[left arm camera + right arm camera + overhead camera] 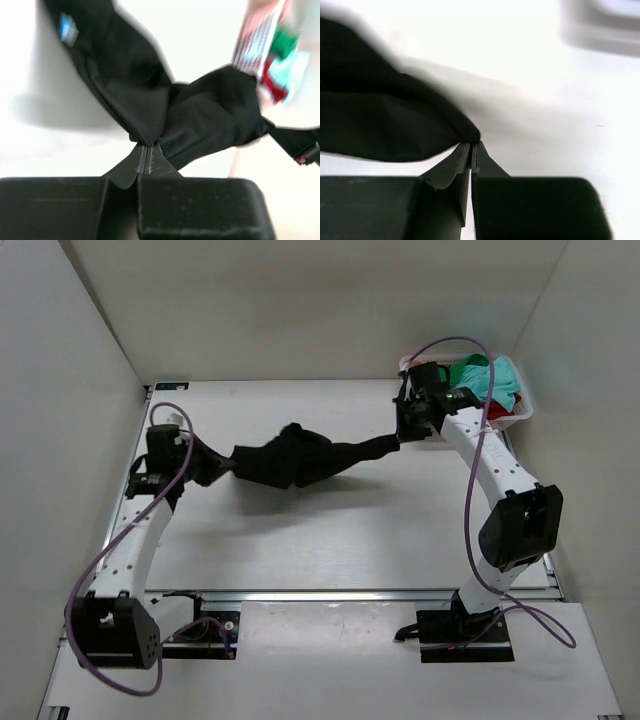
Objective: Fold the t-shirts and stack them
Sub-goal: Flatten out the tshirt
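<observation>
The black t-shirt (300, 460) hangs stretched above the table between my two grippers, sagging and bunched in the middle. My left gripper (212, 468) is shut on its left end; in the left wrist view (147, 146) the cloth (200, 115) bunches at the tips and its pale-blue neck label (66, 27) shows at top left. My right gripper (402, 436) is shut on its right end; in the right wrist view (472, 142) the black cloth (380, 120) spreads left from the tips. Teal, green and red shirts (490, 380) lie in the basket.
The pink-white lattice basket (515, 418) stands at the far right corner of the table, just behind my right gripper; it shows blurred in the left wrist view (260, 35). White walls close in the table on the left, far and right sides.
</observation>
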### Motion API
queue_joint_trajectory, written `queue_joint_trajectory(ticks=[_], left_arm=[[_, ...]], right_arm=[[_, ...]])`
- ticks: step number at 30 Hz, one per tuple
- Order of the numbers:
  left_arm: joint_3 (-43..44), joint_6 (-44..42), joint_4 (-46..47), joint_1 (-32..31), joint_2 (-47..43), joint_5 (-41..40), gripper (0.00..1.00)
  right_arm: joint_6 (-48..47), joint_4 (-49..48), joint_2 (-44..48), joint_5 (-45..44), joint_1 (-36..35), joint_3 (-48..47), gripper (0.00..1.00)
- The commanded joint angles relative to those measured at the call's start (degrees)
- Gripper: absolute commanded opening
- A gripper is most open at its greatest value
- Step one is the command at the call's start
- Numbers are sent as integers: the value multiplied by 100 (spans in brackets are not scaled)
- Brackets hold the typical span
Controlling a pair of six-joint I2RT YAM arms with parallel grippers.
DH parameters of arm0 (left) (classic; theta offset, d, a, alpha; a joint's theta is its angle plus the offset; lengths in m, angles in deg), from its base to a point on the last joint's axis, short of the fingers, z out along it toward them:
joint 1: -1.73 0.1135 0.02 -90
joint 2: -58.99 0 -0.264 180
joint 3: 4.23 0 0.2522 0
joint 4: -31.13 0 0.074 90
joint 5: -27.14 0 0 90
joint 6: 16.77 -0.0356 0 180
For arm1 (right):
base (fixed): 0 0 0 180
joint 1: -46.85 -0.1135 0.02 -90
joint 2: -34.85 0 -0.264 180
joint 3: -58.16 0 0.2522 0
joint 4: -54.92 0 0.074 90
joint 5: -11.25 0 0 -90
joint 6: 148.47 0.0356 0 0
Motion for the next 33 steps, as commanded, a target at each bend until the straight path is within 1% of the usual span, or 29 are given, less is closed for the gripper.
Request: queue_joint_trajectory(ticks=[1, 3, 5, 8, 11, 12, 15, 17, 20, 22, 23, 25, 27, 28, 29, 31, 33], left_arm=[[545, -556, -1040, 261, -446, -281, 0], [590, -646, -1068, 173, -386, -283, 0], [634, -628, -1041, 199, -342, -81, 0], [949, -776, -1234, 121, -315, -299, 0], [1301, -1031, -1602, 147, -324, -598, 0], [1355, -1128, -1708, 121, -332, -625, 0], [1356, -1199, -1841, 147, -437, -643, 0], [1320, -1252, -1946, 68, -464, -783, 0], [1478, -1340, -2271, 15, -429, -1300, 0], [1671, -1375, -2429, 15, -420, -1503, 0], [1767, -1427, -2517, -11, -446, -1679, 0], [1882, -1454, -2657, -38, -429, -1890, 0], [2084, -1524, -2799, -3, -473, -1953, 0], [2207, -1542, -2843, -29, -473, -2196, 0], [2312, -1612, -2861, -47, -490, -2260, 0], [2567, -1674, -2922, -64, -491, -2365, 0], [2726, -1735, -2958, -38, -490, -2471, 0]], right_arm=[[-126, 484, 7, -754, 377, -363, 0], [-108, 537, -160, -1000, 475, -565, 0], [-125, 616, -362, -1254, 520, -1047, 0], [-116, 844, -346, -1702, 598, -1339, 0], [-82, 880, 22, -2160, 800, -1113, 0], [-116, 828, 198, -2213, 861, -902, 0], [-134, 643, 532, -1916, 1388, -401, 0], [-117, 669, 533, -2212, 1485, -364, 0], [40, 888, 341, -2774, 1644, -898, 0], [155, 1020, 165, -3039, 1714, -1232, 0], [173, 1081, 78, -3014, 1950, -1373, 0], [191, 994, 42, -2751, 2188, -1445, 0], [182, 977, 15, -2724, 2189, -1550, 1], [165, 1003, -11, -2706, 2146, -1594, 0], [173, 1003, 24, -2811, 2076, -1647, 0], [34, 793, 146, -2856, 1830, -1639, 0], [-63, 609, 156, -2786, 1759, -1849, 0]])
